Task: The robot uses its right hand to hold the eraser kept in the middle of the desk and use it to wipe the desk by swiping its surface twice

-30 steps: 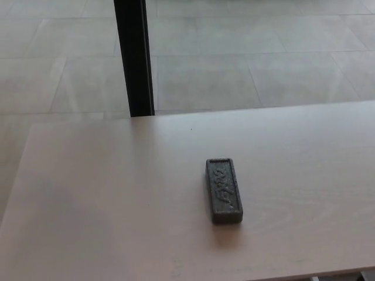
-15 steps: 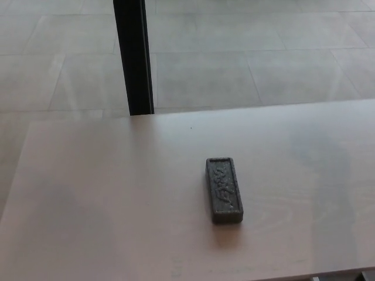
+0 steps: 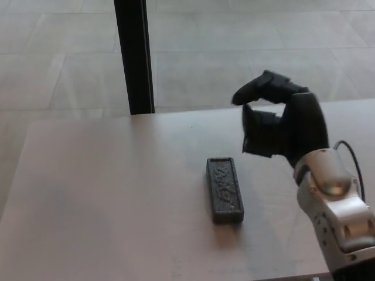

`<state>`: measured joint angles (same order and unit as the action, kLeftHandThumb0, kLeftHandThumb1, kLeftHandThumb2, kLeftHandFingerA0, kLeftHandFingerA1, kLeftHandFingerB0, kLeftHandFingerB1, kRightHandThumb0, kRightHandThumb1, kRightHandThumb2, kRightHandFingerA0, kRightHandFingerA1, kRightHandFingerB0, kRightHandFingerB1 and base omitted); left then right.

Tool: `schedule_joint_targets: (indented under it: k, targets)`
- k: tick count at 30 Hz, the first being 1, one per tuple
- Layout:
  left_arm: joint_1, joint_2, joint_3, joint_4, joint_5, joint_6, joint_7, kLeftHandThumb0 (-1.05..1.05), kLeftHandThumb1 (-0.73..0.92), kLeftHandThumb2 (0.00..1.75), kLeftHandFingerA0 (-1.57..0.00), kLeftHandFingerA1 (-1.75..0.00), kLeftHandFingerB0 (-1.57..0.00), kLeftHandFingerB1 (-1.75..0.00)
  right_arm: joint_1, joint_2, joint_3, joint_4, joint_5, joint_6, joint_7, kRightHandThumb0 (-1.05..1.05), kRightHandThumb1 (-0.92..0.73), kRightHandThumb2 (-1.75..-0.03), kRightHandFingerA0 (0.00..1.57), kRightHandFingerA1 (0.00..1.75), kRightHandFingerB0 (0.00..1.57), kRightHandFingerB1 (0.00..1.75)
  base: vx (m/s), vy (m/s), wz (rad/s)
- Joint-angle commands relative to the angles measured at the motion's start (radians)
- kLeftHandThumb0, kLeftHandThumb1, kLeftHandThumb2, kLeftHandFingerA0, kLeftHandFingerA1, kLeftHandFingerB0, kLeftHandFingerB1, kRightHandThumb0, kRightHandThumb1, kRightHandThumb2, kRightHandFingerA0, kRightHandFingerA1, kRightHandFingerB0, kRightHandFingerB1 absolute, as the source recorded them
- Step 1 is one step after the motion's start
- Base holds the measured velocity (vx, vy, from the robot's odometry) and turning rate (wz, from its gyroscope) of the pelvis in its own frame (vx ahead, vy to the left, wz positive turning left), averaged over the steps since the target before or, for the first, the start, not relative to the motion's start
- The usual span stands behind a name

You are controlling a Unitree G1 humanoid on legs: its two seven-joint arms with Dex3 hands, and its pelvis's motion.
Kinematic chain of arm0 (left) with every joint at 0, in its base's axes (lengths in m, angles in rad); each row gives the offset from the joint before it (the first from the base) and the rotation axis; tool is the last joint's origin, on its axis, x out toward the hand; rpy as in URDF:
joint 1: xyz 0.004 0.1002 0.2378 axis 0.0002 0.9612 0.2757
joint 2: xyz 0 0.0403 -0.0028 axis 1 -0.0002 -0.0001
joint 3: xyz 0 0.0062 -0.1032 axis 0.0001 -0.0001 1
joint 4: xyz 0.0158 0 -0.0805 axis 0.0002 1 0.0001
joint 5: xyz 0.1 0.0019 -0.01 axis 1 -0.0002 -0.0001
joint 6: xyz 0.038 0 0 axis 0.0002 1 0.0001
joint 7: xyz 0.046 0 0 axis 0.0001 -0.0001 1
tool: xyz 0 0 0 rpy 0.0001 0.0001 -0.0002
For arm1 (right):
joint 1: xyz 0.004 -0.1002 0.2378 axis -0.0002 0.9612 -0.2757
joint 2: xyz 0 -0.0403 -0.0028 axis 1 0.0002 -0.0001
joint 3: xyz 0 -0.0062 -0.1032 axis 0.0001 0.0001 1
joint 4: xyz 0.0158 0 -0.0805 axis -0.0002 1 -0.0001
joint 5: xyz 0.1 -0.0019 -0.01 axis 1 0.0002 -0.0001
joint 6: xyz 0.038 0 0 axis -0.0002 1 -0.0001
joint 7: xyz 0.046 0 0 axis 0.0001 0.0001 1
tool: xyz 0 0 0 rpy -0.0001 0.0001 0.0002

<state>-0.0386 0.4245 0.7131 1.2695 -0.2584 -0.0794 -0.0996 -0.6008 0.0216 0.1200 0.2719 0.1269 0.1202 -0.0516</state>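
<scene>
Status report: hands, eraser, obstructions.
Right hand mostly closed, holding nothing, up right of the eraser. Left hand not in view. Eraser flat on desk, untouched. Nothing in the way.

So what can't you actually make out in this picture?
- Head view: the raised marking on the eraser is too small to read.
- The left hand is out of frame.
- The desk is cut off by the picture's edges.
- The right hand hides the desk behind it.

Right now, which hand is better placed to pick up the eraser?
The right hand. It hangs mostly closed above the desk, just beyond and to the right of the eraser, holding nothing. The left hand is not in view at all.
</scene>
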Motion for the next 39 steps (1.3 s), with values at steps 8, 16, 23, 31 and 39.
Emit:
schedule_joint_targets:
  k: [8,16,23,31,39]
  targets:
    - [-0.006,0.033,-0.024,0.016,-0.028,-0.022,-0.004,-0.49,0.68,0.61,-0.76,-0.71,-0.63,-0.56,-0.086,-0.006,0.161,0.362,-0.234,-0.054,-0.047,-0.20,-0.48,-1.11,0.96,1.75,0.75,1.75,0.00,0.000,0.00]
    - [-0.001,0.039,-0.046,0.017,-0.020,-0.035,0.002,-0.50,0.68,0.60,-0.79,-0.68,-0.64,-0.55,-0.066,0.007,0.135,0.419,-0.234,-0.085,-0.027,-0.21,-0.48,-1.12,0.94,1.75,0.71,1.70,0.00,0.000,0.00]
    - [0.002,0.044,-0.048,0.017,-0.024,-0.033,0.003,-0.53,0.69,0.61,-0.78,-0.71,-0.65,-0.56,-0.043,0.039,0.119,0.460,-0.229,-0.065,-0.017,-0.27,-0.53,-1.11,0.99,1.75,0.81,1.57,0.00,0.000,0.00]
    - [0.001,0.048,-0.052,0.019,-0.040,-0.035,-0.016,-0.52,0.71,0.61,-0.74,-0.67,-0.60,-0.53,0.007,0.092,0.139,0.512,-0.259,-0.126,-0.012,-0.26,-0.49,-1.17,0.98,1.75,0.82,1.65,0.00,0.000,0.00]
    - [-0.002,0.045,-0.059,0.023,-0.047,-0.041,-0.010,-0.52,0.71,0.61,-0.73,-0.66,-0.62,-0.53,0.099,0.026,0.193,0.587,-0.332,-0.233,0.003,-0.25,-0.44,-1.25,0.94,1.75,0.82,1.67,0.00,0.000,0.00]
